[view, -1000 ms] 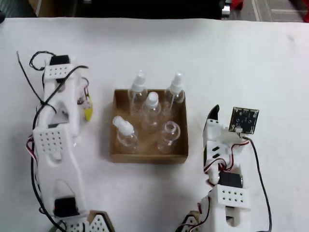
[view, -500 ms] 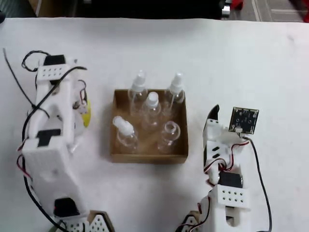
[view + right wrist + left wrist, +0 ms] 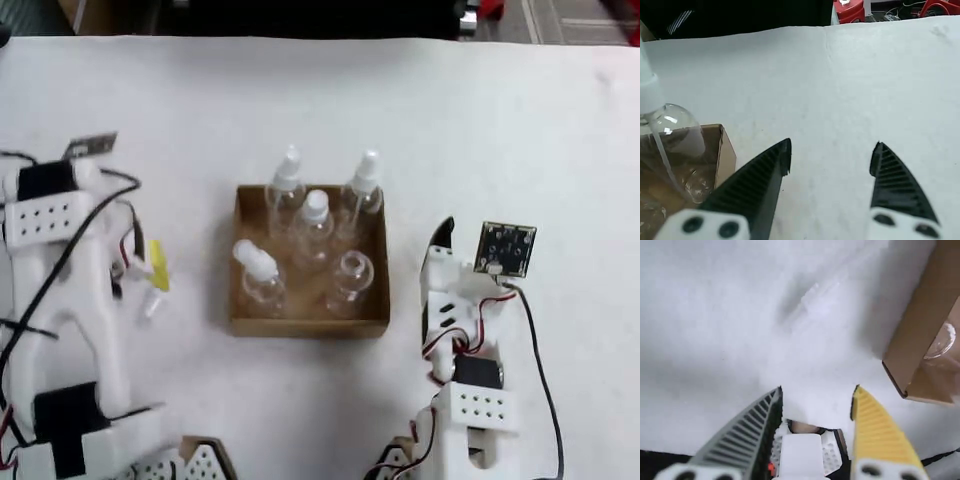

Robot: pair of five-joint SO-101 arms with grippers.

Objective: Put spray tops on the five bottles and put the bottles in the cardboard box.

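Bottles (image 3: pixel 314 225) are clear of both grippers, so begin your check at the fingers. On the left gripper (image 3: pixel 817 388) you see the grey finger (image 3: pixel 747 430) and the yellow finger (image 3: pixel 875 430) spread apart, with bare table (image 3: pixel 500 120) between the tips. On the right gripper (image 3: pixel 832 144) the two black fingers (image 3: pixel 755 185) are likewise parted over bare table. Your left gripper sits toward the table's left edge, well apart from the cardboard box (image 3: pixel 310 325). A small white piece (image 3: pixel 150 303) lies on the table just beside this gripper; you cannot tell what it is. Your right gripper sits near the box's right wall without touching it. The box itself rests near the middle of the table. All five bottles are inside it. One stands in the far-left corner, one in the far-right corner and one at the centre, each fitted with a white spray top (image 3: pixel 290 160). The bottle in the near-left corner, on the side of the arm bases, also carries a spray top and leans slightly. The bottle in the near-right corner (image 3: pixel 350 270) shows an open neck. In your right wrist view, the far-right bottle rises above the box's corner.
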